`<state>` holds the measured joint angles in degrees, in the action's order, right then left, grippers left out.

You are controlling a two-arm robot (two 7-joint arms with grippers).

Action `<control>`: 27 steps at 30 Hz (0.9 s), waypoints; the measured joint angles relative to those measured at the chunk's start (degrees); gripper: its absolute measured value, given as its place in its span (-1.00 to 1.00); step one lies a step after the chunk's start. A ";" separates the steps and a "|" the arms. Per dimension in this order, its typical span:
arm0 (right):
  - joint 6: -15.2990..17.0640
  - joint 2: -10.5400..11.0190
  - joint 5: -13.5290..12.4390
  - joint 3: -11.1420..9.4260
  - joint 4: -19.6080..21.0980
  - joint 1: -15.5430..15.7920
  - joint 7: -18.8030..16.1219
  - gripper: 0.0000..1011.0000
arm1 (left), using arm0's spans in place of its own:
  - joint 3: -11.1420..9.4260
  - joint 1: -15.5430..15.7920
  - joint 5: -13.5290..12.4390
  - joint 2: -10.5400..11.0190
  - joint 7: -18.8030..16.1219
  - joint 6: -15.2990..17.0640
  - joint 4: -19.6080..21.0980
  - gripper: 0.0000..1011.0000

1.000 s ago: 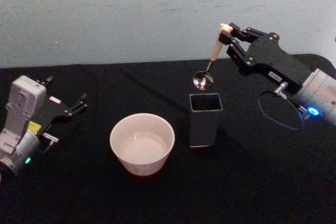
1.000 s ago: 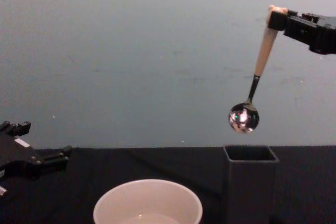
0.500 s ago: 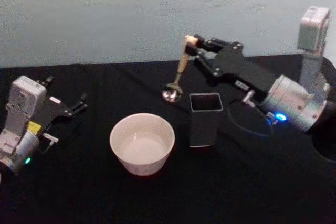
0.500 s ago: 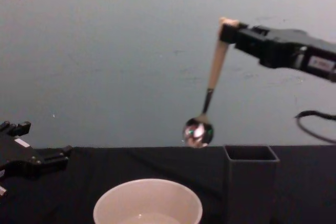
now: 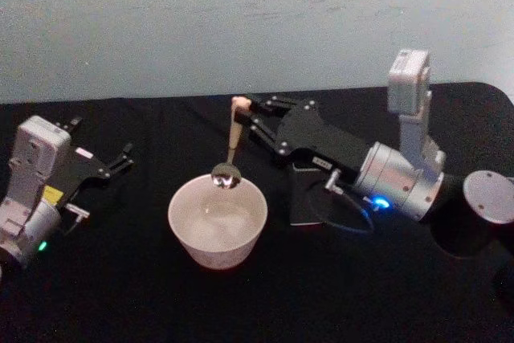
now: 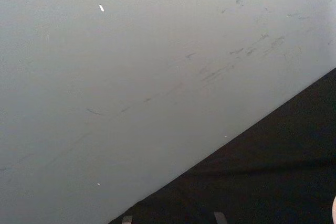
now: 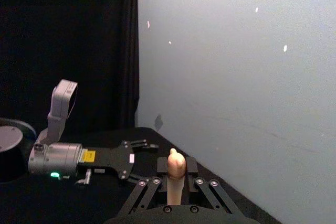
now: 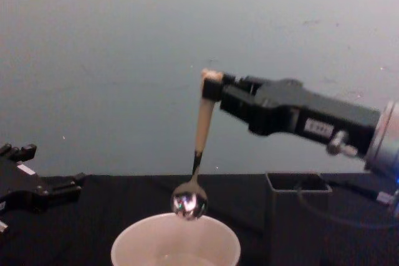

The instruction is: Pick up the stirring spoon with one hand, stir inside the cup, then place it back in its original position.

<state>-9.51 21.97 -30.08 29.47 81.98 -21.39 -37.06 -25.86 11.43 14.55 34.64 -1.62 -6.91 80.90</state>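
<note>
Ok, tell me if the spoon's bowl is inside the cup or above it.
Above it: the stirring spoon, held by the right hand, hangs with its bowl level with the cup's far rim, not down inside.

No readable txt; white label on right pincer, yellow sticker on left pincer both illegible

Mirror-glossy metal on the bowl and thin stem of the stirring spoon above the cup; smooth matt cream handle, plastic-looking. Cream-white cup wall smooth, with a soft sheen. Matt dark grey holder box just beside the cup. Matt black cloth under the cup. Matt black plastic on the right gripper, satin silver metal at its wrist. Scuffed matt grey wall behind the cup.
</note>
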 joint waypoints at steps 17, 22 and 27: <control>-5.05 -3.48 4.72 3.16 -9.74 -1.13 -2.19 -0.60 | 0.00 0.00 0.00 0.00 0.00 0.00 0.00 0.98; -5.36 -4.12 5.54 3.40 -11.22 -1.31 -2.27 -0.60 | 0.00 0.00 0.00 0.00 0.00 0.00 0.00 0.98; -5.47 -4.72 6.04 3.44 -12.13 -1.46 -2.27 -0.60 | 0.00 0.00 0.00 0.00 0.00 0.00 0.00 0.98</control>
<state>-14.98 17.25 -24.04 32.90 69.85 -22.85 -39.33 -25.86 11.43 14.55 34.64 -1.62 -6.91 80.90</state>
